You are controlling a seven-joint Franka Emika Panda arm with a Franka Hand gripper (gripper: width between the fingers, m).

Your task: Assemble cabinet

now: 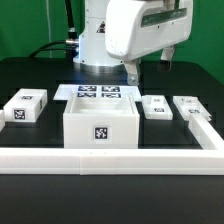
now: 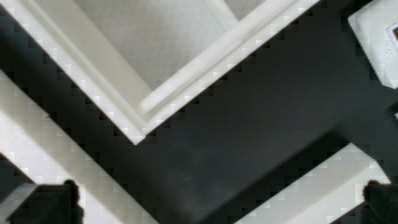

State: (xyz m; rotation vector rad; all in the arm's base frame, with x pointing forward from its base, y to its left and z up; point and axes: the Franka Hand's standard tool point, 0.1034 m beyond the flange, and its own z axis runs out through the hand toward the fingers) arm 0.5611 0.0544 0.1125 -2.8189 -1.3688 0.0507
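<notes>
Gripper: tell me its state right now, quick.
Gripper: open, fingers wide apart, holding nothing.

The white arm (image 1: 98, 35) stands tall at the back of the exterior view, and its bulky wrist (image 1: 148, 25) leans forward and toward the exterior view's right, pointing down. The gripper (image 2: 217, 204) is spread wide and empty. In the wrist view the two dark fingertips (image 2: 50, 203) sit at opposite edges, well apart, hanging in the air and touching nothing
</notes>
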